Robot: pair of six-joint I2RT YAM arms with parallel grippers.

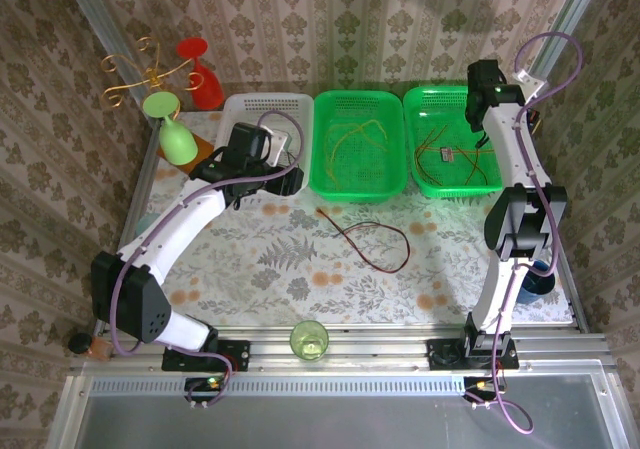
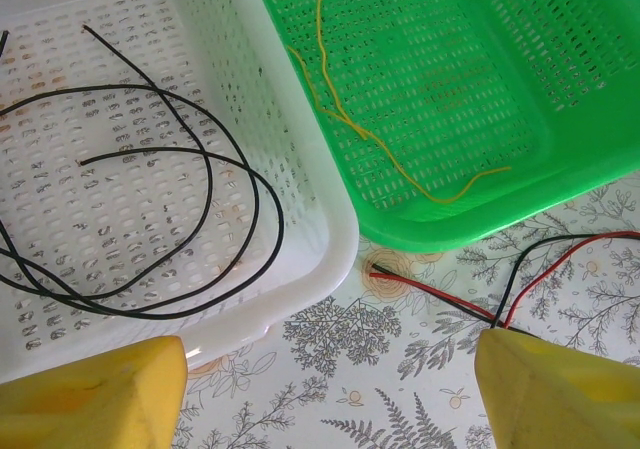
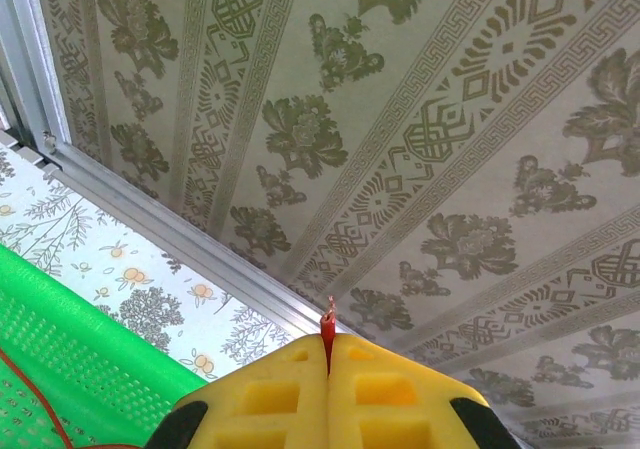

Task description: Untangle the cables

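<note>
Several thin cables lie apart. A black cable coils in the white basket. Yellow cables lie in the middle green basket. A dark red and black cable loops on the table; one end lies by the basket corners. Orange-brown wires sit in the right green basket. My left gripper hovers open over the table in front of the white basket, nothing between its yellow fingers. My right gripper, raised over the right basket, is shut on a red cable tip.
A tipped green cup, a red cup and a gold wire stand crowd the back left corner. A green glass stands at the front edge. A blue object sits by the right arm. Patterned walls close the back.
</note>
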